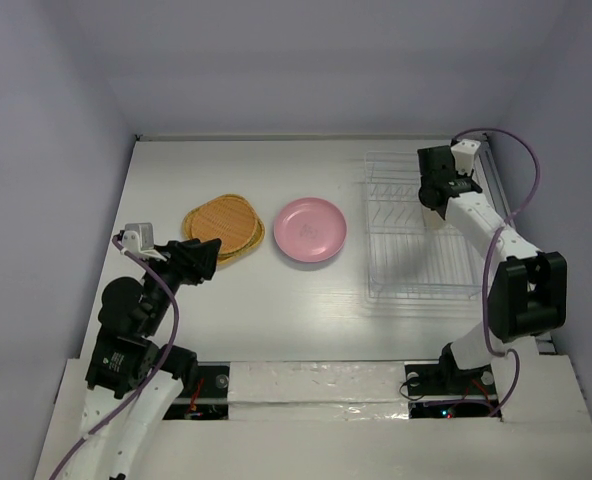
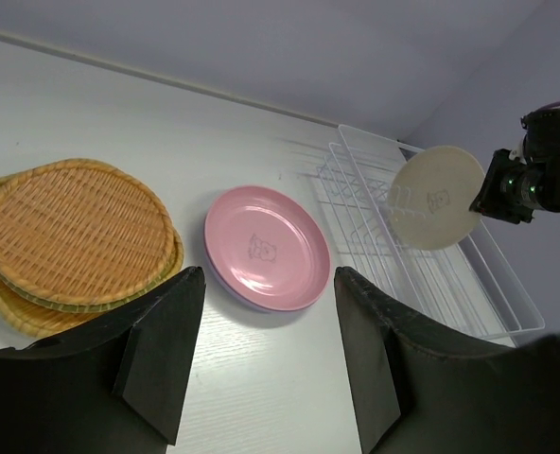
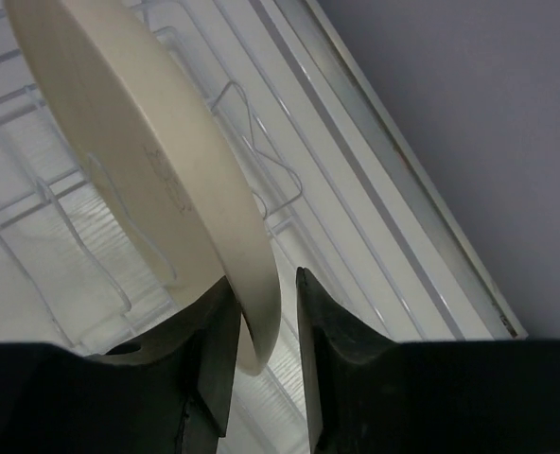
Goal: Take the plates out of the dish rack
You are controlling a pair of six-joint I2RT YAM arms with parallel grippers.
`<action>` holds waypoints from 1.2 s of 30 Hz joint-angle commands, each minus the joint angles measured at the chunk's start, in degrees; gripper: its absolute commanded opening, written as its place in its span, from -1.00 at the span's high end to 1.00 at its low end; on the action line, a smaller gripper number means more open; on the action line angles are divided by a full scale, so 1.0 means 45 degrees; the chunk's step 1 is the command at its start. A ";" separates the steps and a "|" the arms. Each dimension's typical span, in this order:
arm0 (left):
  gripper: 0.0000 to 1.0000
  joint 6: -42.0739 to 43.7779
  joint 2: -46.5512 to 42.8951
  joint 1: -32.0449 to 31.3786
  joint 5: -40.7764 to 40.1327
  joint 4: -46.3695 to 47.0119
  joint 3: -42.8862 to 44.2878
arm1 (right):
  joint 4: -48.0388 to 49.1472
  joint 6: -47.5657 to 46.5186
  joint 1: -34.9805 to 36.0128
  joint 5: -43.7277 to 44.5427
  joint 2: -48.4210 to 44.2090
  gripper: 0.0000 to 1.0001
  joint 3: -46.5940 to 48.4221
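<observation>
Here the right tool (image 3: 264,284) straddles the cream plate (image 3: 148,142), grip unclear; left tool (image 2: 266,274) open, empty.

The right arm rises from its base just near of the dish rack (image 1: 416,272), folds at the elbow beside the rack's right edge, and reaches forward over the rack's far right corner. Its wrist tips down, and the right gripper (image 3: 266,284) has its fingers (image 3: 214,340) straddling the rim of an upright cream plate (image 3: 148,142). One finger is against the rim and a sliver of gap shows at the other.

The left arm stays well left of the rack, folded low over the desk (image 1: 306,310). The left gripper (image 2: 268,284) points toward the rack, its fingers (image 2: 166,350) spread wide and holding nothing.
</observation>
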 commanded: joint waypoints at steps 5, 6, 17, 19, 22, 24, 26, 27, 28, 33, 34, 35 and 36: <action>-0.09 -0.0028 -0.0192 -0.0096 0.0101 0.0631 -0.0060 | -0.1079 -0.0786 0.0120 0.1288 0.0191 0.82 0.1690; -0.09 -0.0028 -0.0173 -0.0096 0.0120 0.0650 -0.0060 | -0.1274 -0.0845 0.0122 0.1540 0.0248 0.84 0.1846; -0.09 -0.0009 -0.0153 -0.0096 0.0101 0.0650 -0.0080 | -0.3053 -0.1431 0.0882 0.2267 -0.0374 1.00 0.3993; -0.09 -0.0009 -0.0095 -0.0096 0.0101 0.0631 -0.0060 | -0.3035 -0.1548 0.0999 0.1975 -0.1016 1.00 0.4190; -0.09 -0.0009 -0.0036 -0.0096 0.0042 0.0631 -0.0060 | -0.3170 -0.1433 0.1311 0.1331 -0.1683 1.00 0.4425; -0.09 -0.0009 -0.0036 -0.0096 0.0023 0.0611 -0.0060 | -0.2997 -0.1334 0.1585 0.0474 -0.2482 1.00 0.4484; -0.09 -0.0009 -0.0036 -0.0096 -0.0036 0.0611 -0.0060 | -0.2064 -0.1295 0.2365 -0.1205 -0.3281 1.00 0.4057; -0.09 -0.0047 0.0022 -0.0096 -0.0055 0.0592 -0.0041 | -0.1845 -0.1179 0.2658 -0.1752 -0.3422 1.00 0.3861; -0.10 -0.0028 0.0042 -0.0096 -0.0075 0.0572 -0.0040 | -0.1611 -0.0868 0.3222 -0.2802 -0.3500 1.00 0.3531; -0.13 -0.0048 0.0237 -0.0096 -0.0212 0.0513 -0.0040 | 0.0513 -0.0007 0.4573 -0.6068 -0.2937 1.00 0.2494; -0.13 -0.0048 0.0276 -0.0096 -0.0270 0.0494 -0.0040 | 0.0849 0.0323 0.4575 -0.7118 -0.2471 1.00 0.2337; -0.15 -0.0067 0.0296 -0.0096 -0.0290 0.0494 -0.0021 | 0.1491 0.0462 0.4768 -0.7593 -0.2215 1.00 0.2085; -0.16 -0.0087 0.0334 -0.0096 -0.0329 0.0475 -0.0021 | 0.1768 0.0540 0.4944 -0.8042 -0.1961 1.00 0.1985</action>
